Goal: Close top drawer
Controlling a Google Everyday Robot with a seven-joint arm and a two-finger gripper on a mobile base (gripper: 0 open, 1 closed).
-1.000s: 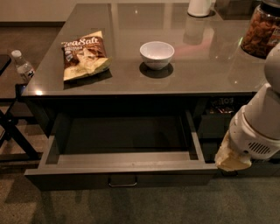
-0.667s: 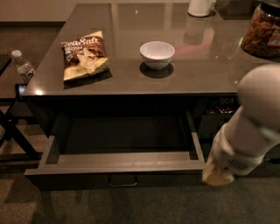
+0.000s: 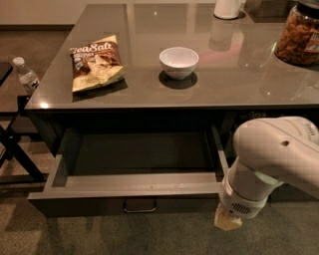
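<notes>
The top drawer [image 3: 134,185] is a wide dark grey drawer pulled far out from under the grey counter, and its box looks empty. Its flat front faces me and has a small metal pull [image 3: 139,206] at the middle. My gripper [image 3: 228,220] hangs from the white arm at the drawer front's right end, at about the drawer's height. Only its tan tip shows below the white wrist.
On the counter [image 3: 229,79] lie a bag of Sea Salt chips [image 3: 96,62], a white bowl [image 3: 178,62], a jar of snacks [image 3: 300,35] and a white container [image 3: 228,8]. A water bottle [image 3: 26,75] stands on a folding stand at the left. Carpet covers the floor in front.
My arm has swung left and down, from beside the cabinet's right side to the right end of the drawer front. The drawer has not moved.
</notes>
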